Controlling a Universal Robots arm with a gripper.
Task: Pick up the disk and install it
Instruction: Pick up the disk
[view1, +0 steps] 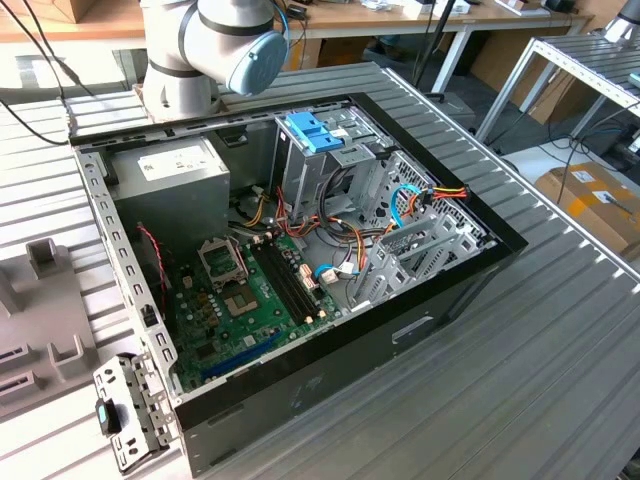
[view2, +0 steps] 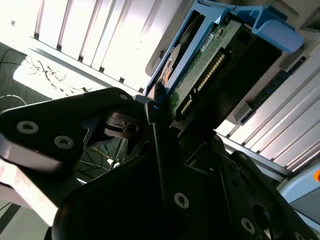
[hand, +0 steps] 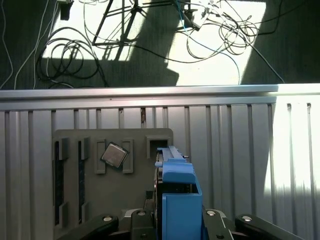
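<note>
In the first wrist view I saw a grey holder plate (hand: 130, 195) with a small silver chip (hand: 114, 155) lying on it. Close by, the claw (hand: 176, 220) was squeezed tight on the disk (hand: 177, 182), holding it up above the ribbed metal table (hand: 240, 165). I judged the picking-up part done and the putting-in part not yet done, since the disk sat in my claw and not in the open computer case (view1: 350, 370). The next move, I thought, called for carrying it to the drive cage (view1: 345, 170) with its blue rails kept straight.
</note>
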